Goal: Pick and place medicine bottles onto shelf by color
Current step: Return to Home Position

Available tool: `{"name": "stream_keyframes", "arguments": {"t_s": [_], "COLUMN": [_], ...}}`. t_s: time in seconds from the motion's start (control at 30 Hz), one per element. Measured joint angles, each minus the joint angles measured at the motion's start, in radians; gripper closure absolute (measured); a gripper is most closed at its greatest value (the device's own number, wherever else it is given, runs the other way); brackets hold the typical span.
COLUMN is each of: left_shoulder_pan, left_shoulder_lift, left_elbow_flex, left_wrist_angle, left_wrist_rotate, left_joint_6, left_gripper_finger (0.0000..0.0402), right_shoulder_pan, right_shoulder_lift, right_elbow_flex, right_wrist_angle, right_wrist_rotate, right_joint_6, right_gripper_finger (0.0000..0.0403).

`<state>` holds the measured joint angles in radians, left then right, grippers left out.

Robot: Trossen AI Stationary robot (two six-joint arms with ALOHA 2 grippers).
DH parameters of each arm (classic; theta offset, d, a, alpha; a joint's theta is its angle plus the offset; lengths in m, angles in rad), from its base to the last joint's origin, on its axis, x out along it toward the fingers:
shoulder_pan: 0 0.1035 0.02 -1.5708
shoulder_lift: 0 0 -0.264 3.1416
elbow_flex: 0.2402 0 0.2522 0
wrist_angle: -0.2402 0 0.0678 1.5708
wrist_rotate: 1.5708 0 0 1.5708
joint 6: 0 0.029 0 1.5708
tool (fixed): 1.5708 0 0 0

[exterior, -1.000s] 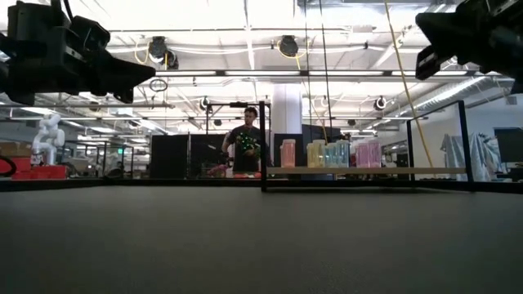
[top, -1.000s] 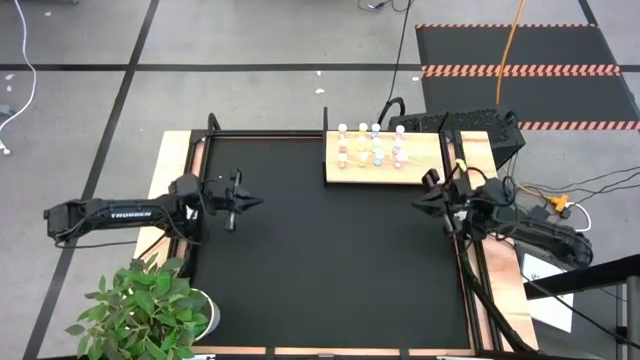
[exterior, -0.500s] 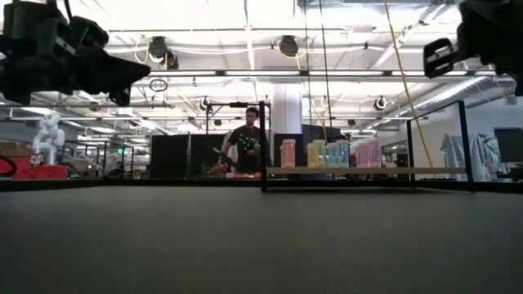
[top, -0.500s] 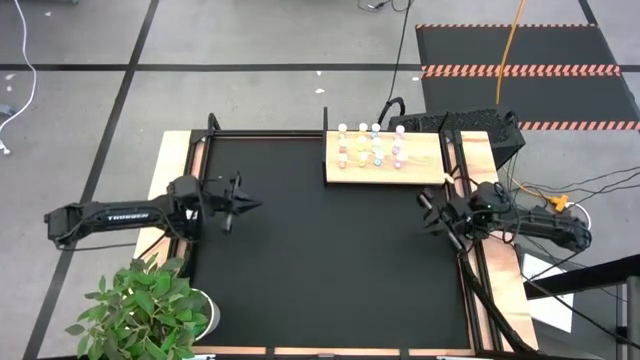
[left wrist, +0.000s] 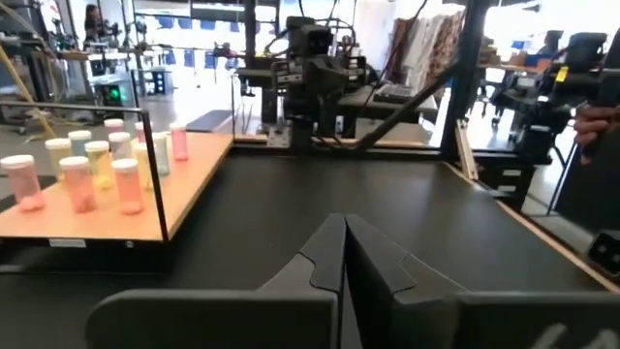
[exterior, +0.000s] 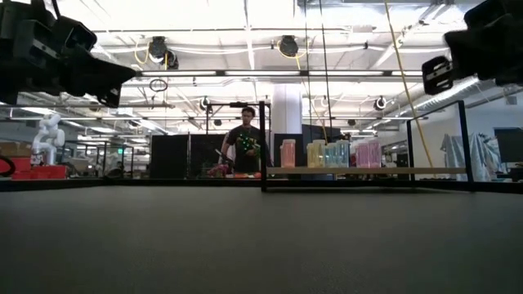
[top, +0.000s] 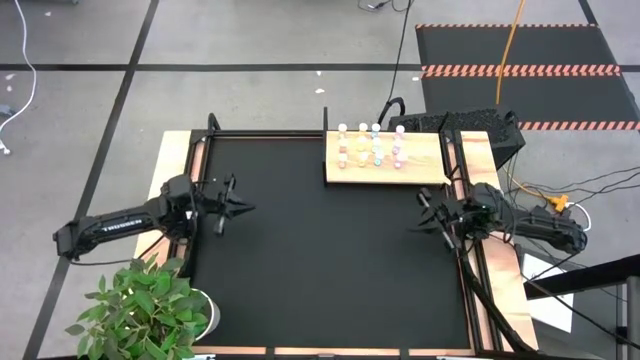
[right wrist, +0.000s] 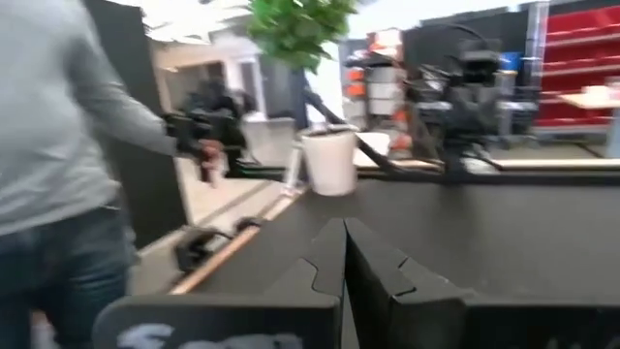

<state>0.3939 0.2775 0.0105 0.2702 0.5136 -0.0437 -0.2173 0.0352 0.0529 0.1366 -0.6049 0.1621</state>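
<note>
Bottles [top: 372,148] in rows on shelf [top: 425,162]; left gripper [top: 241,209], right gripper [top: 422,204] fingers pressed together, empty

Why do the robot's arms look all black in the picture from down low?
Low view: bright ceiling lights glare behind the left gripper and the right gripper, so both show only as dark shapes. High view: the light falls evenly from above, so the medicine bottles on the shelf keep their colours.

The shelf [top: 425,162] is pale, smooth wood. The mat [top: 320,270] looks matt black. The medicine bottles [left wrist: 126,184] look like glossy plastic.
</note>
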Motion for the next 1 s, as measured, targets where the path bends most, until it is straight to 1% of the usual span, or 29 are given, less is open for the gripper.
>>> {"name": "stream_keyframes", "arguments": {"t_s": [0.1,0.2,0.3,0.43,0.5,0.53,0.63,0.73,0.8,0.9,1.0], "left_shoulder_pan": [0.0,0.0,-0.001,-0.004,-0.013,-0.02,-0.044,-0.071,-0.083,-0.089,-0.092], "left_shoulder_lift": [-0.051,-0.093,-0.123,-0.131,-0.132,-0.132,-0.133,-0.136,-0.15,-0.174,-0.192], "left_elbow_flex": [0.0,0.0,0.0,0.0,0.0,0.0,0.0,0.0,0.0,0.0,0.0], "left_wrist_angle": [-0.013,-0.027,-0.086,-0.153,-0.167,-0.167,-0.158,-0.156,-0.152,-0.145,-0.148], "left_wrist_rotate": [0.001,0.002,-0.008,-0.016,-0.025,-0.028,-0.062,-0.143,-0.158,-0.159,-0.154], "left_joint_6": [-0.016,-0.001,0.004,-0.024,-0.029,-0.021,-0.019,-0.041,-0.045,-0.056,-0.047], "left_gripper_finger": [0.039,0.0398,0.0395,0.0391,0.0397,0.0398,0.0396,0.0397,0.0399,0.0395,0.0393], "right_shoulder_pan": [-0.001,-0.012,-0.025,-0.025,-0.024,-0.024,-0.023,-0.023,-0.023,-0.025,-0.026], "right_shoulder_lift": [-0.035,-0.033,-0.033,-0.032,-0.019,-0.015,-0.016,-0.027,-0.035,-0.034,-0.031], "right_elbow_flex": [0.008,0.028,0.021,-0.035,-0.035,-0.035,-0.036,-0.036,-0.036,-0.031,-0.031], "right_wrist_angle": [0.003,-0.015,-0.088,-0.01,-0.007,-0.008,0.028,0.015,0.026,0.014,0.005], "right_wrist_rotate": [-0.028,-0.009,0.11,0.301,0.367,0.375,0.348,0.265,0.244,0.251,0.321], "right_joint_6": [0.032,-0.015,-0.058,-0.066,-0.089,-0.109,-0.124,-0.122,-0.133,-0.178,-0.198], "right_gripper_finger": [0.0403,0.0403,0.0403,0.0403,0.0403,0.0403,0.0403,0.0403,0.0403,0.0403,0.0403]}}
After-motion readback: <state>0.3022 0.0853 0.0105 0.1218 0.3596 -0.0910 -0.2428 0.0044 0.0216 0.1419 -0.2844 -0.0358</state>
